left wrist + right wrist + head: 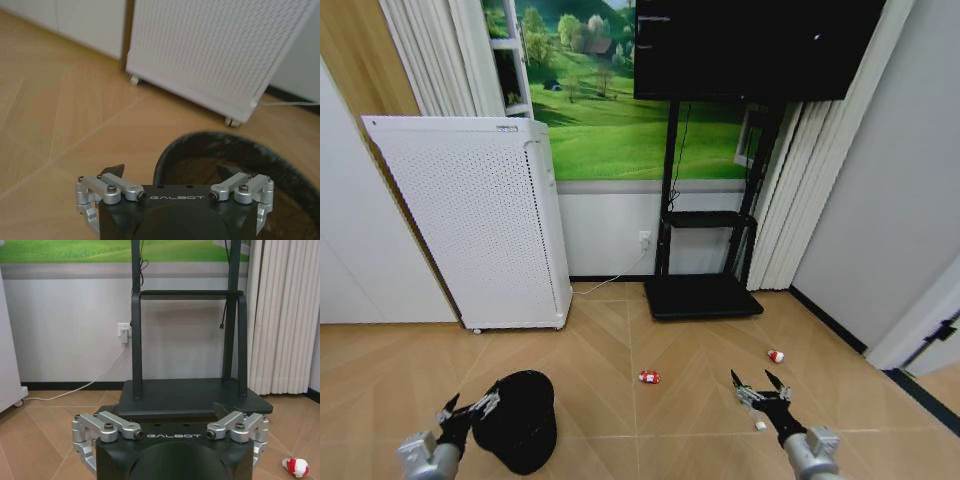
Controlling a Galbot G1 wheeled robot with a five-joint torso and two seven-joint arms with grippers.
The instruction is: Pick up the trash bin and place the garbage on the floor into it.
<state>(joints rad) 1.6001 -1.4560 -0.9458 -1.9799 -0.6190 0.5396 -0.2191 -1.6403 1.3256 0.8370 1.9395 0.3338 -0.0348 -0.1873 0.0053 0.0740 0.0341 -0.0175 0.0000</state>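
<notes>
- Left gripper [472,407], jaws spread, sits at the near rim of the trash bin [524,420] on the wood floor [620,340], near left.
- Right gripper [758,381] hovers open, near right.
- Garbage lies beyond: a red-and-white packet [649,377] centre, another red-and-white piece [776,355] farther right.
- White perforated appliance [480,220] stands far left.

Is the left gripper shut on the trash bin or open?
Open. The left gripper has its fingers spread wide at the rim of the trash bin, one finger outside and one over the opening.
</notes>
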